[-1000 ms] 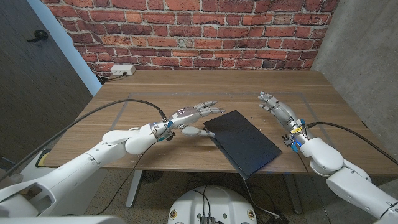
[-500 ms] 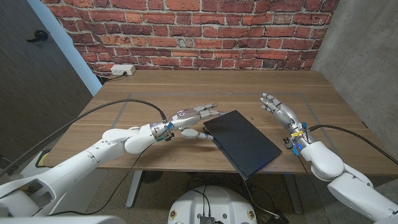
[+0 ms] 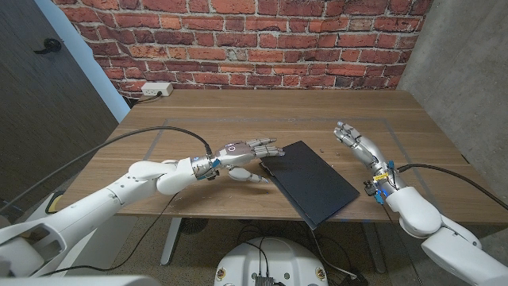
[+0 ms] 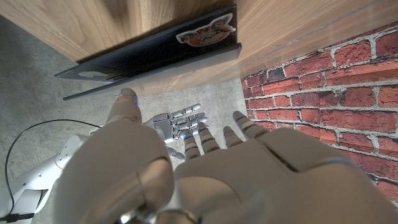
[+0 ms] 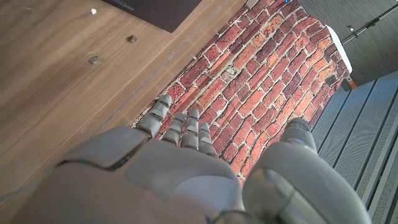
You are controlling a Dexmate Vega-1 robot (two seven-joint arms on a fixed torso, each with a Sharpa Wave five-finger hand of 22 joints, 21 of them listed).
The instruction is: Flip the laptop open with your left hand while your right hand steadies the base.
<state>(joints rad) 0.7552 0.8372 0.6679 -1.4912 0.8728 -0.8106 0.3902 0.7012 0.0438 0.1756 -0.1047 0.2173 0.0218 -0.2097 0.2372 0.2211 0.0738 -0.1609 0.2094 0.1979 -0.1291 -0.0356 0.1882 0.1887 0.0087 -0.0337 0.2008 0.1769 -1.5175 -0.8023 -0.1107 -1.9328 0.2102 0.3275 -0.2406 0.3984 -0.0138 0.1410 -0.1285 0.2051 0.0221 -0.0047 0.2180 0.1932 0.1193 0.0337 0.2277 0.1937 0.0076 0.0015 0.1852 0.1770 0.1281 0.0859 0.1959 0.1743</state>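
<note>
Laptop [image 3: 310, 180] lies partly open, jutting over the tabletop's [image 3: 198, 119] near edge. Left hand [image 3: 248, 151], fingers spread, reaches its far-left corner for the lid; right hand [image 3: 353, 141] hovers empty, apart, not bracing yet.

Light was even and moderately bright in the head view; the brown wooden table [image 3: 238, 111] carried a pale sheen and soft shadows; both wrist views were sharp beyond, yet blurred on the near pale grey hand backs, with bent edges.
</note>
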